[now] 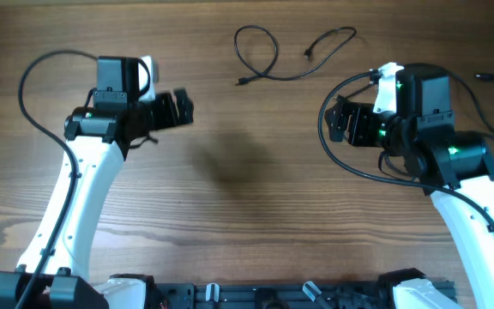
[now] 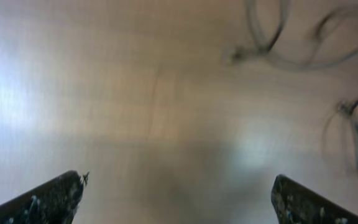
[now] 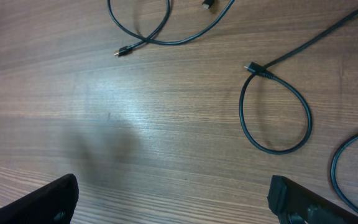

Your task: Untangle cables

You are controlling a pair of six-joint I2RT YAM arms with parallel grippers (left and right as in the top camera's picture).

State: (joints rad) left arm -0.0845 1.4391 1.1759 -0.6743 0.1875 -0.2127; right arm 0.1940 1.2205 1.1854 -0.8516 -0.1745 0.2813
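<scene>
A thin black cable (image 1: pixel 268 75) lies in a loose loop at the far middle of the table, its two small plug ends well apart. It also shows in the right wrist view (image 3: pixel 179 43) and, blurred, in the left wrist view (image 2: pixel 272 53). A second black cable loop (image 3: pixel 241 115) with a small plug lies to the right in the right wrist view. My left gripper (image 1: pixel 185 107) (image 2: pixel 179 186) is open and empty above bare wood, left of the cables. My right gripper (image 1: pixel 337 120) (image 3: pixel 173 193) is open and empty, right of and nearer than the looped cable.
Another thin black cord with a plug end (image 1: pixel 487 77) lies at the far right, behind the right arm. A thicker black wire (image 1: pixel 322 120) curves around the right gripper. The wooden table (image 1: pixel 247 206) spans the view.
</scene>
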